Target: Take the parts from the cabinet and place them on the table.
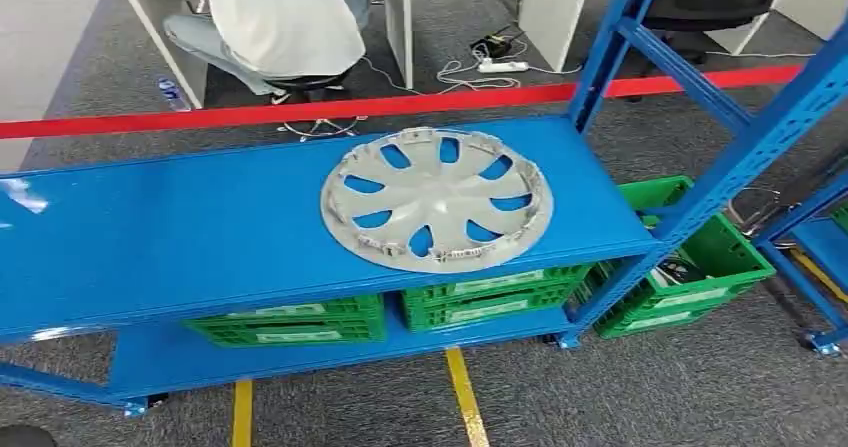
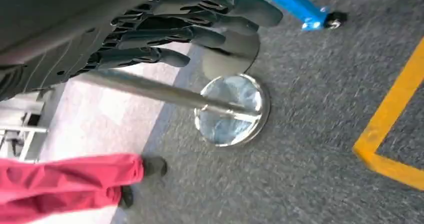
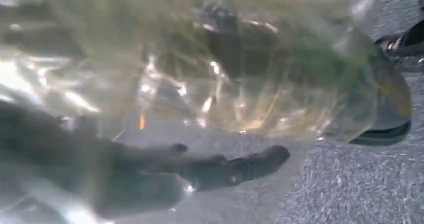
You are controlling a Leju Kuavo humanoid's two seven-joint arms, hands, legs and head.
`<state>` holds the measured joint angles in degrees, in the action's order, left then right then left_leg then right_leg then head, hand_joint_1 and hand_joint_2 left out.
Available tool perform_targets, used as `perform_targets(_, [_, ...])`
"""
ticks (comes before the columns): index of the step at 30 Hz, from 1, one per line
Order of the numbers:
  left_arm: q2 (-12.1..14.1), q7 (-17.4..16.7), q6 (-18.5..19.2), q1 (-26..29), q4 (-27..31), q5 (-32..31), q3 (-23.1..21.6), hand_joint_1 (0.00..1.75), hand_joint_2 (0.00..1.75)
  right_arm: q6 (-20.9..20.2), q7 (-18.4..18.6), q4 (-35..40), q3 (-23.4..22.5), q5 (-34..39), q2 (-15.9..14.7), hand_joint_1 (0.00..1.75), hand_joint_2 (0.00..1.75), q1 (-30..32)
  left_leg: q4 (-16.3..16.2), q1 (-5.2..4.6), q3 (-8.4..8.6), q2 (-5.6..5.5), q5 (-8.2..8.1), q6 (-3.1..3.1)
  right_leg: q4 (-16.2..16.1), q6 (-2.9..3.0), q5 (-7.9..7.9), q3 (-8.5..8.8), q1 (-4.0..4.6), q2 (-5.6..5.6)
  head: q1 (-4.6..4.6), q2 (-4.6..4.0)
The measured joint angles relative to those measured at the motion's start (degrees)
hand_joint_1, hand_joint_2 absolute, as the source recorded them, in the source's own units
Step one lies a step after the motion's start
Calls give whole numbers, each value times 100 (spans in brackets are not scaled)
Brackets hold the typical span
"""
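Observation:
A silver wheel cover (image 1: 436, 199) with several spoke openings lies flat on the blue shelf top (image 1: 180, 237), right of its middle. My left hand (image 2: 165, 33) hangs over the grey carpet with its dark fingers stretched out side by side and nothing in them. In the right wrist view a glossy, clear plastic part (image 3: 260, 68) lies across my right hand (image 3: 220, 169). The hand's dark fingers show blurred through and under the plastic, and it seems to hold the part. How the fingers close on it is hard to make out.
Green crates (image 1: 490, 302) stand on the lower shelf and another (image 1: 700, 267) on the floor at the right. Blue uprights (image 1: 610, 47) rise at the shelf's right end. Red barrier tape (image 1: 300, 112) runs behind, with a seated person (image 1: 280, 17) beyond. A chrome stanchion base (image 2: 232, 109) and a red trouser leg (image 2: 65, 184) are near my left hand.

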<state>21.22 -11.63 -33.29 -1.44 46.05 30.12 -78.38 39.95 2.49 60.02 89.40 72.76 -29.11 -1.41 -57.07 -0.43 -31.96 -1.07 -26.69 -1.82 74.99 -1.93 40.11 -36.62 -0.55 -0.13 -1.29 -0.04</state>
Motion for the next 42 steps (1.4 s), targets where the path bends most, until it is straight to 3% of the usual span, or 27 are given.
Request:
perform_targets(2, [-9,13,-2,14,0,44,0,0,0,-2,2,0,4,-11,0,0,0,14,-2,7,20,-177,-6,8,-127,-10,-305,-63,-10,3,-2,0])
perform_targets(4, [-13,13,-2,18,0,44,4,0,0,-2,7,0,9,-18,-2,0,0,19,-8,26,66,-349,-27,40,-1092,-16,-919,318,-36,104,-2,0])
perform_targets(5, [-13,13,-4,18,0,44,9,0,0,-2,7,0,11,-20,0,0,0,25,-14,28,70,-418,-46,71,-1526,-25,-1101,483,-72,361,8,0])
perform_targets(6, [-13,15,-13,1,-2,44,9,0,0,-2,7,2,11,-17,2,0,0,27,-69,3,29,-502,-60,108,-1658,-17,-1028,544,-107,662,22,0])
perform_targets(9, [-13,22,-20,28,-2,46,15,0,0,-2,-39,7,13,-17,2,0,0,13,-50,60,-41,-706,-4,216,-1638,102,-1019,590,-54,464,4,0])
perform_targets(10, [0,22,-20,37,-2,44,15,0,0,-2,-39,13,13,-17,4,0,0,9,-59,54,-57,-797,-10,241,-1674,139,-1042,606,-92,372,13,0])
perform_targets(12, [-7,28,-20,32,-2,44,15,0,0,-2,-9,17,13,-22,2,0,0,13,-402,26,-202,-215,-268,304,-1698,222,-1034,640,-88,202,-56,0])
perform_targets(13, [-4,28,-20,10,-4,46,22,0,0,-2,-9,17,13,-22,2,0,0,23,-809,36,-403,-42,-484,338,-1698,239,-1023,645,-75,108,-66,0])
perform_targets(15, [-18,28,-20,0,-4,44,24,0,0,-2,-9,17,15,-22,2,0,0,37,-1695,63,-846,57,-832,373,-1697,260,-996,657,-58,-88,-61,0])
perform_targets(16, [-24,28,-20,11,-4,46,22,0,0,-2,-9,17,15,-22,2,0,0,39,-1852,76,-929,63,-817,385,-1696,260,-982,669,-54,-178,-63,0])
perform_targets(17, [-26,28,-20,31,-4,46,22,0,0,-2,-9,17,15,-22,2,0,0,39,-1747,81,-875,65,-669,383,-1696,258,-965,687,-51,-249,-61,0])
perform_targets(19, [-20,28,-20,42,-4,68,26,0,0,-2,-9,17,15,-31,2,0,0,31,-848,71,-413,147,-123,331,-1696,243,-923,758,-43,-405,-66,0])
perform_targets(20, [-15,35,-20,37,-4,98,31,0,0,-2,-9,17,15,-33,2,0,0,27,-360,42,-149,365,83,276,-1698,226,-901,791,-37,-464,-66,0])
perform_targets(21, [-13,53,-20,22,-4,114,33,0,0,-2,-9,17,13,-35,4,0,0,34,-169,-34,-44,651,-28,244,-1701,196,-866,757,-10,-529,-59,0])
perform_targets(25, [-13,162,-22,50,-11,197,48,0,0,-2,13,24,11,-17,2,0,0,-10,-81,-49,-46,407,-36,125,-1769,72,-813,950,12,-799,-68,0])
perform_targets(26, [-22,190,-22,59,-13,201,46,0,0,-2,17,26,11,5,0,0,0,-17,-13,16,10,339,13,81,-1742,35,-749,902,-13,-735,-79,2])
perform_targets(27, [-24,227,-37,66,-20,219,48,0,0,-2,17,33,11,35,2,0,0,-11,-7,19,13,280,25,49,-1543,15,-612,850,-18,-334,-24,0])
perform_targets(28, [-26,256,-48,53,-28,238,52,0,0,-2,6,35,11,61,2,0,0,-7,-7,23,0,203,23,31,-1152,6,-403,658,-25,-126,-11,0])
perform_targets(30, [-57,306,-59,47,-46,267,52,0,0,0,-9,35,11,118,0,0,0,6,-8,21,-2,51,19,16,-175,-10,-31,142,-23,2,-7,0])
perform_targets(31, [-66,310,-59,49,-52,275,52,0,0,-2,-7,35,13,136,2,0,0,13,-9,19,4,-33,17,14,100,-13,-8,-43,-21,6,-4,0])
perform_targets(33, [-74,313,-74,54,-52,282,50,0,0,-2,-7,37,15,184,2,0,0,35,-11,22,31,-140,1,10,-220,-9,-413,-15,-25,5,2,0])
perform_targets(35, [-81,310,-92,65,-52,284,50,0,0,-2,-7,37,11,317,-2,0,0,28,-17,33,95,-238,-39,53,-1243,-6,-1040,389,-42,9,0,0])
perform_targets(36, [-74,310,-96,77,-55,284,50,0,0,-2,-7,46,0,387,0,0,0,21,-24,17,95,-267,-66,93,-1539,-12,-1081,518,-53,68,15,0])
perform_targets(38, [-76,315,-129,73,-61,301,48,0,0,0,-61,72,-15,450,0,0,0,13,-90,-15,53,-295,-87,129,-1667,53,-1080,571,-68,113,-2,0])
perform_targets(39, [-70,321,-142,81,-72,308,48,0,0,-4,-59,87,-18,494,0,0,0,17,-91,-19,50,-292,-79,40,-1667,48,-1084,564,-61,118,-2,0])
perform_targets(41, [-66,337,-166,78,-85,319,46,0,0,-9,-59,96,-17,588,0,0,0,45,-79,-19,60,-290,-72,-12,-1667,50,-1083,566,-52,123,-15,0])
perform_targets(42, [-68,339,-175,71,-92,319,46,0,175,-11,-59,96,-18,636,0,0,0,44,-64,-17,68,-288,-64,-25,-1667,57,-1079,566,-46,127,-13,0])
